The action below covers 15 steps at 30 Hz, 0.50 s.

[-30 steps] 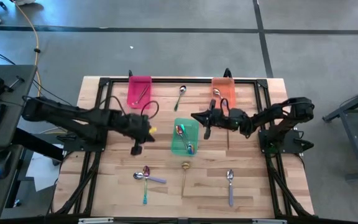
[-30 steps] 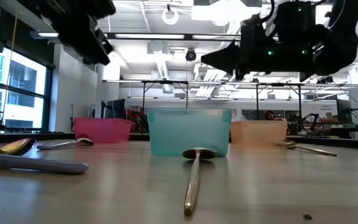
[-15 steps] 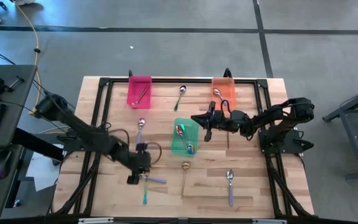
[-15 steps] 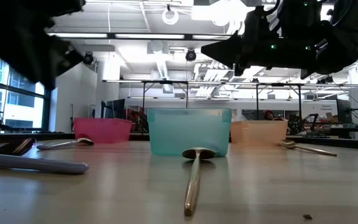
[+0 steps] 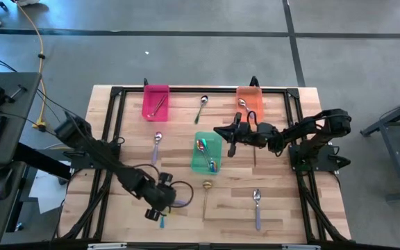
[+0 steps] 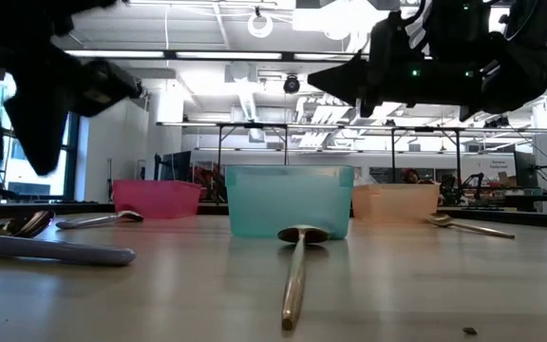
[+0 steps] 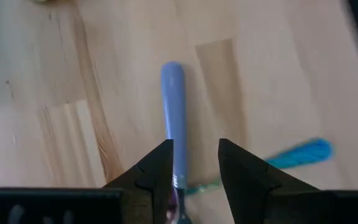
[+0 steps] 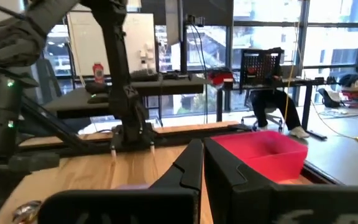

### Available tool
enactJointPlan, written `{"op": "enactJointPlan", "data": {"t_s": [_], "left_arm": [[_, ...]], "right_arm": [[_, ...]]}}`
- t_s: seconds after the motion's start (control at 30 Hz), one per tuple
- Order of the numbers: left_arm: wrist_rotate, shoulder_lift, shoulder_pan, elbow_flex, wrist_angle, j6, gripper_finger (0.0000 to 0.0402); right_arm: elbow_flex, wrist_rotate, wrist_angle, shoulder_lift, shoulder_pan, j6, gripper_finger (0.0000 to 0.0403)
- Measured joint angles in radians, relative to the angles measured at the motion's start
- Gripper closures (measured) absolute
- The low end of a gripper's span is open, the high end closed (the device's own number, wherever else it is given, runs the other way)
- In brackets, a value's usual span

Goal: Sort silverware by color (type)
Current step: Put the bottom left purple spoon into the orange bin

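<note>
Two spoons lie crossed near the table's front left: a purple-handled spoon (image 7: 173,112) and a teal-handled spoon (image 7: 298,153). My left gripper (image 5: 158,205) hovers open over them, a finger on either side of the purple handle; the low view shows it (image 6: 27,123) above the tabletop. My right gripper (image 5: 221,132) hangs shut in the air beside the green bin (image 5: 214,141), holding nothing. Other spoons lie flat on the wood: a purple-handled one (image 5: 157,143), a silver one (image 5: 201,105), a gold one (image 5: 205,193) and another purple-handled one (image 5: 257,205).
The pink bin (image 5: 156,91) at the far left and the orange bin (image 5: 257,92) at the far right each hold a spoon. The green bin in the middle holds rainbow-coloured spoons. A black frame (image 5: 186,89) borders the table.
My left gripper has swung from the table's middle left toward the near edge and come down over the crossed spoons. A purple-handled spoon now shows on the wood where that gripper stood before.
</note>
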Motion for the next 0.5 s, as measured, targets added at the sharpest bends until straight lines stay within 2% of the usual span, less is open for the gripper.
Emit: {"op": "enactJointPlan", "data": {"t_s": [0.17, 0.3, 0.4, 0.5], "left_arm": [[-0.005, 0.119, 0.024, 0.066, -0.107, 0.004, 0.0282], [-0.004, 0.183, 0.031, 0.097, -0.129, 0.007, 0.0282], [-0.004, 0.203, 0.035, 0.117, -0.143, 0.027, 0.0286], [0.018, 0.204, 0.046, 0.119, -0.141, 0.039, 0.0308]], "right_arm": [[0.000, 0.000, -0.039, 0.000, 0.000, -0.008, 0.0403], [0.000, 0.000, -0.034, 0.000, 0.000, -0.035, 0.0403], [0.000, 0.000, -0.038, 0.000, 0.000, -0.043, 0.0403], [0.000, 0.000, -0.039, 0.000, 0.000, -0.042, 0.0403]]}}
